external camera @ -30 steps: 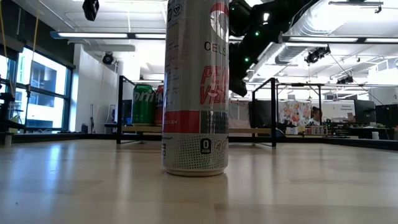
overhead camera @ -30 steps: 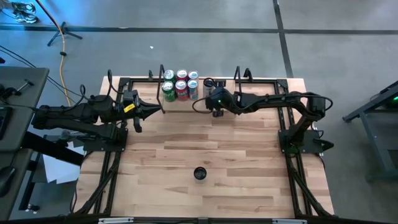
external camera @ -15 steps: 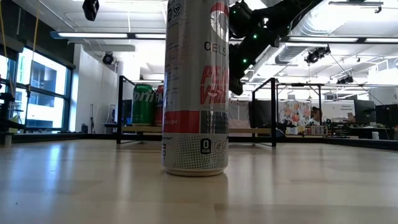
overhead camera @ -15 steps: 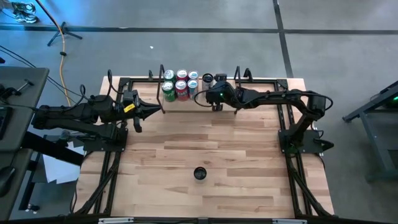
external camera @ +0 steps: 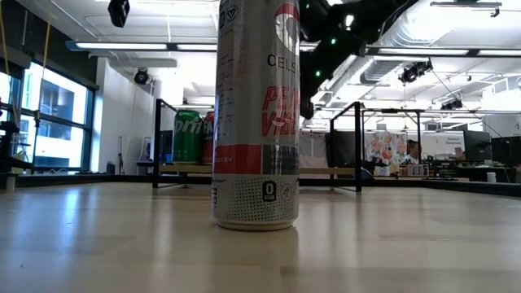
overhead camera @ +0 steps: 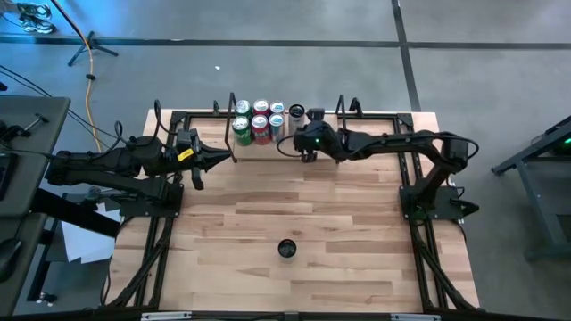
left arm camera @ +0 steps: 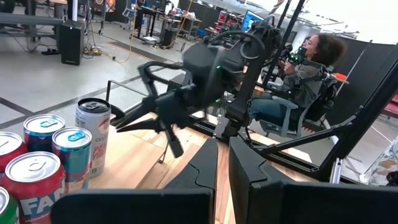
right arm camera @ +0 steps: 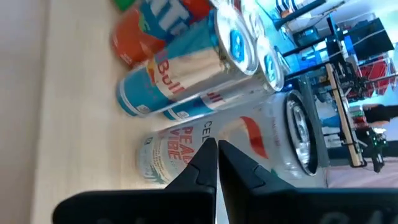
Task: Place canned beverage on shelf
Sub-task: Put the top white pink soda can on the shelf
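On the shelf [external camera: 342, 169] at the table's far edge stand green, red and blue cans [overhead camera: 259, 125], with a white canned beverage [overhead camera: 297, 113] upright at the right end of the row. My right gripper [overhead camera: 302, 149] is shut. In the right wrist view its tips [right arm camera: 217, 152] point at the white can's side [right arm camera: 249, 134]. My left gripper [overhead camera: 230, 159] is shut and hovers level near the shelf's left upright, touching nothing. Another white can [overhead camera: 286, 249] stands on its base on the table near the front edge. My right gripper's shut fingertips [left arm camera: 117, 121] stand right at the upper side wall of the white can [left arm camera: 92, 134], coming from the table's near right and slanting down. I cannot tell whether they touch it. The can stands upright on the shelf board.
Black frame rails run along the table's left and right sides [overhead camera: 419, 241]. The near can [external camera: 256, 114] fills the middle of the low view and hides part of the shelf. A person [left arm camera: 305, 68] sits beyond the table's right side. Bare tabletop [overhead camera: 294, 196] lies between shelf and near can.
My right gripper, shut throughout, has tipped at the wrist and its fingertips have swung a little toward the table's left, along the front of the white can. The cans on the shelf stand as before.
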You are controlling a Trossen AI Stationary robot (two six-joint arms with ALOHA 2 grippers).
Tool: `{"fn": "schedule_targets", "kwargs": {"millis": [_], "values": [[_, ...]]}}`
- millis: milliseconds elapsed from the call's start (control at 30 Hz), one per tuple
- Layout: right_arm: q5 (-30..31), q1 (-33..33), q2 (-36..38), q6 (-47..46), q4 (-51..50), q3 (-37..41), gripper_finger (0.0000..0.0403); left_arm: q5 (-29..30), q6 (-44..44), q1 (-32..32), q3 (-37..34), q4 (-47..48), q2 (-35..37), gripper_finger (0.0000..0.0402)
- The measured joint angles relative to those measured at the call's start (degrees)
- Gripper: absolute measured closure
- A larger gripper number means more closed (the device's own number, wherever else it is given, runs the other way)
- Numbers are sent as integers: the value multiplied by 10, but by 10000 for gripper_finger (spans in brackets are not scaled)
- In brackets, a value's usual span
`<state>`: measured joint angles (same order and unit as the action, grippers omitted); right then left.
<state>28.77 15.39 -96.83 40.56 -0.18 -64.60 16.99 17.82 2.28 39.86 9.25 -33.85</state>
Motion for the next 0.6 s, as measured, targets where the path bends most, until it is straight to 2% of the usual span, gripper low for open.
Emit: {"fn": "schedule_targets", "kwargs": {"millis": [100,367,600], "values": [[2,-13,13,-6,-24,0,403,2,0,0,0,0,0,398],[33,-18,36,-42,-169,0,403,2,0,0,0,0,0,398],[52,10,34,-76,-190,0,403,2,0,0,0,1,0,398]]}}
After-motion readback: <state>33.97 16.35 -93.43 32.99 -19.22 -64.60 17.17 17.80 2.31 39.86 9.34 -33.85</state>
